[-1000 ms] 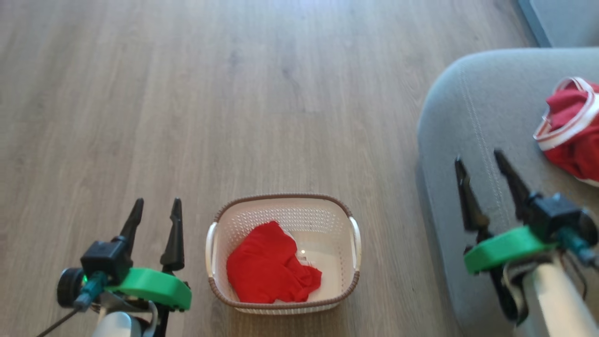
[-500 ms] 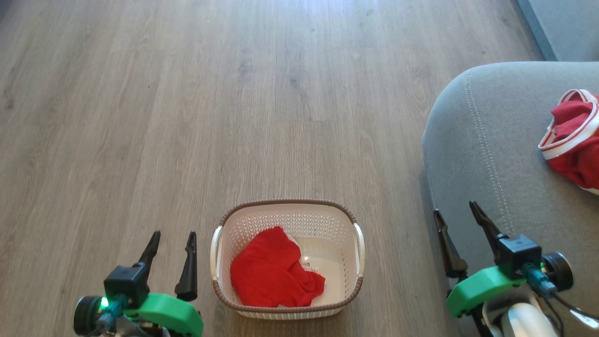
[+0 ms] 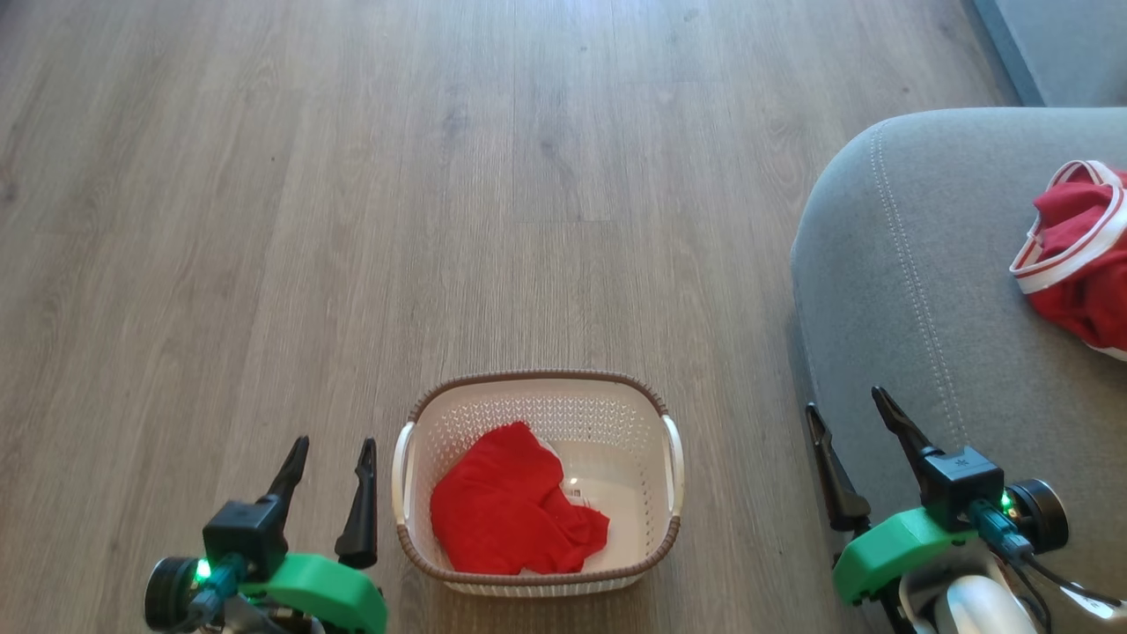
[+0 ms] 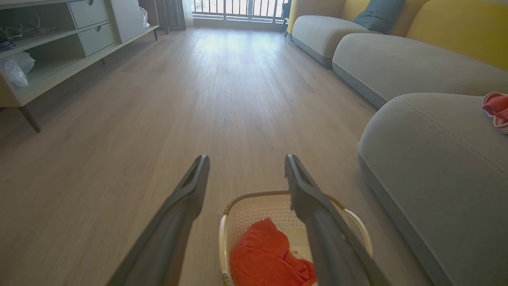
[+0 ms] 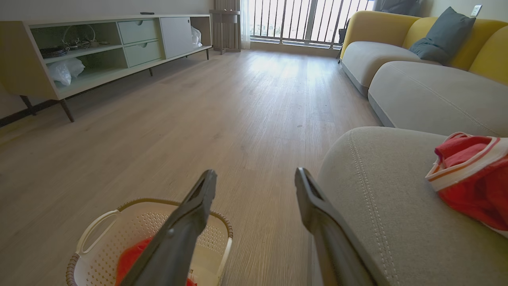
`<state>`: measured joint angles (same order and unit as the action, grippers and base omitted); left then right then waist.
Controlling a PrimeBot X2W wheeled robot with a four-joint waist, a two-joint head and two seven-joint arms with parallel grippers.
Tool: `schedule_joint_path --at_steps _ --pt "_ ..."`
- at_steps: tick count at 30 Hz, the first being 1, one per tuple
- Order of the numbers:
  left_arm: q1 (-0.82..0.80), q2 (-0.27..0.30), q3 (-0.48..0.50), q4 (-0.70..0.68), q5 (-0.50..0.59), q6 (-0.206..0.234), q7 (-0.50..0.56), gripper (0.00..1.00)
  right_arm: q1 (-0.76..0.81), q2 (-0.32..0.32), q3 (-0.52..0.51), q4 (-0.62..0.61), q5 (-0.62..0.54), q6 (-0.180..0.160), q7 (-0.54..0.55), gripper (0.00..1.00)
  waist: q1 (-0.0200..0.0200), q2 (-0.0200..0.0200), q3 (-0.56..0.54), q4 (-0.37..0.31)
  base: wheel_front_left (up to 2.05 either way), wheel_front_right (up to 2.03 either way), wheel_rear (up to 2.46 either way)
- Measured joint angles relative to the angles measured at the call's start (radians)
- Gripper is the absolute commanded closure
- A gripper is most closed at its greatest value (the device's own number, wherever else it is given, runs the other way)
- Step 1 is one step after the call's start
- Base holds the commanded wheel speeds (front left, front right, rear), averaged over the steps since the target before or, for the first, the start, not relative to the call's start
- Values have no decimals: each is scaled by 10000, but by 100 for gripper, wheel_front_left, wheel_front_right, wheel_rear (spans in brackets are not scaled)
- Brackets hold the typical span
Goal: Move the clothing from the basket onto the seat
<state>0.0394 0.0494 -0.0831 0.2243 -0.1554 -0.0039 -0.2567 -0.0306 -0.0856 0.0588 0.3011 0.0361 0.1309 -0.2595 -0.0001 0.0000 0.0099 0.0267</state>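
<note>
Wood floor (image 3: 352,220). Grey seat (image 3: 924,291) at 3 o'clock, 1 trimmed garment (image 3: 1079,264) already on it. Cream basket (image 3: 528,377) at 6 o'clock, long axis 9-to-3. 1 red garment (image 3: 506,511) is crumpled in its left half, heap running roughly 11-to-5. Nearer arm, I'd judge: left end effector (image 3: 335,440), released, empty, garment at its 4 o'clock. The right end effector (image 3: 843,397) is released, empty, by the seat edge.

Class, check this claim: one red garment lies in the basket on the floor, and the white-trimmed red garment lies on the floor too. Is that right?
No. The white-trimmed red garment lies on the grey sofa seat, not the floor, as the head view shows. The plain red garment does lie in the basket on the floor.
</note>
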Motion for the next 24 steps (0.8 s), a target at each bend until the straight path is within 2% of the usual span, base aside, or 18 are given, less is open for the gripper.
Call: schedule_joint_path --at_steps 24 --pt "-1 0 -94 119 73 -31 0 0 -14 58 -111 -2 0 0 0 0 0 0 225 -194 0 0 0"
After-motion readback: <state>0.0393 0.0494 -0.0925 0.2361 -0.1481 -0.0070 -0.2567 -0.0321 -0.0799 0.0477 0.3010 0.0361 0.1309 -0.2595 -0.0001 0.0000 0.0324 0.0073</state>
